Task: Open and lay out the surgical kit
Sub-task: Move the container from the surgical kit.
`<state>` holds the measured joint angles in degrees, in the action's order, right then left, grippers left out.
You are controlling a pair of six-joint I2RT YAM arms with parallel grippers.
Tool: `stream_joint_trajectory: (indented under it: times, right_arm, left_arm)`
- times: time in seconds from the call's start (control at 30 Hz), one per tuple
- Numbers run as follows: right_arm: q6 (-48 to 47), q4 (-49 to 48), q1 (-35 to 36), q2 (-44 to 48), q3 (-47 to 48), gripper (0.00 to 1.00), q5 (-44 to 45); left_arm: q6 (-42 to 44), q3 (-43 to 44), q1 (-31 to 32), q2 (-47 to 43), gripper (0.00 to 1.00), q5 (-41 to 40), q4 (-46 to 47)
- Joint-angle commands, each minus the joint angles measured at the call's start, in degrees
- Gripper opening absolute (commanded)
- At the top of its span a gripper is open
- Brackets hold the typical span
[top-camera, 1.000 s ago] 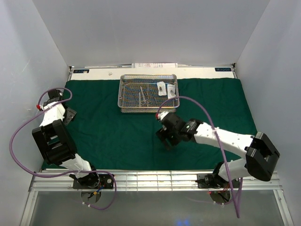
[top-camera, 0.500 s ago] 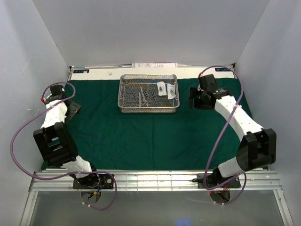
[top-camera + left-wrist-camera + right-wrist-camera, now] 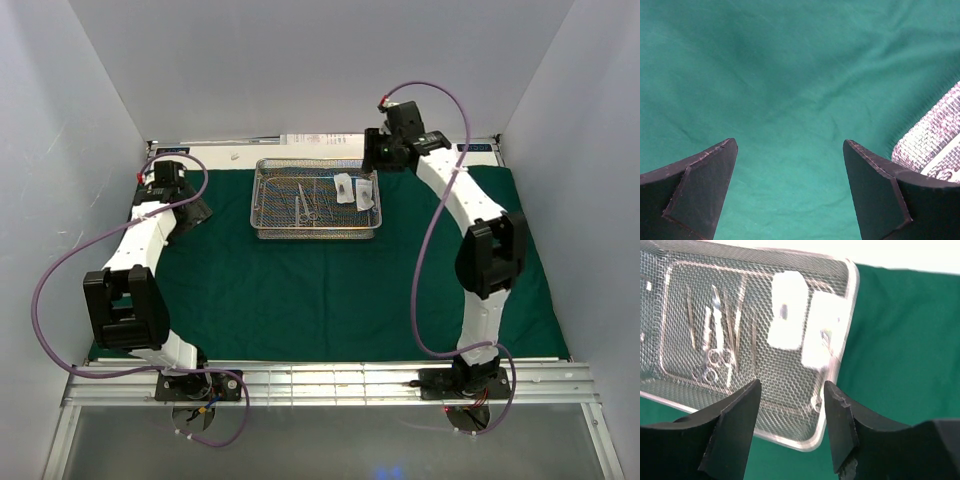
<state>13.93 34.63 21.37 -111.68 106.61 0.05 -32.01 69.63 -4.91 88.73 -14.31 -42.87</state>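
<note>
**A:** Although the right wrist view looks down into the wire-mesh tray (image 3: 852,285), the frame cuts off the tray's left end and the gripper's own fingers (image 3: 732,430) cover part of its near rim; can you read the contents?

**B:** Partly; two small packets (image 3: 786,310) lie towards the right end, glared nearly white, though something dark inside each shows; left of them are scissors (image 3: 714,359), known by their ring handles, and slim forceps (image 3: 737,315) alongside; how many separate pieces there are I cannot tell.

**A:** And the right gripper (image 3: 792,387)?

**B:** Its jaws stand apart with mesh, the tray's rim and green cloth seen through the gap, pinching nothing; from overhead it sits by the tray's far right corner; whether it touches the rim I cannot tell.

**A:** The left gripper (image 3: 790,145)?

**B:** Spread wide over bare green cloth (image 3: 790,75), nothing between the jaws; the frame cuts off all but a corner of the tray.

**A:** Where does the kit lie overall?

**B:** The cloth is spread flat; the tray rests on it, towards the far middle; overhead, the instruments are only thin glints.
</note>
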Motion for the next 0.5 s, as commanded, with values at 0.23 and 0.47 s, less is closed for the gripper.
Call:
stream_joint_trajectory:
  times: [0.23, 0.47]
  right_arm:
    - [-4.8, -5.5, 5.1, -14.0, 12.2, 0.52, 3.3]
    - [-6.0, -12.0, 6.1, -18.1, 8.5, 0.52, 2.8]
  left_arm:
    - [1.0, 1.1, 2.1, -0.6, 0.98, -1.3, 0.9]
    - [1.8, 0.2, 2.4, -0.3, 0.98, -3.4, 2.0]
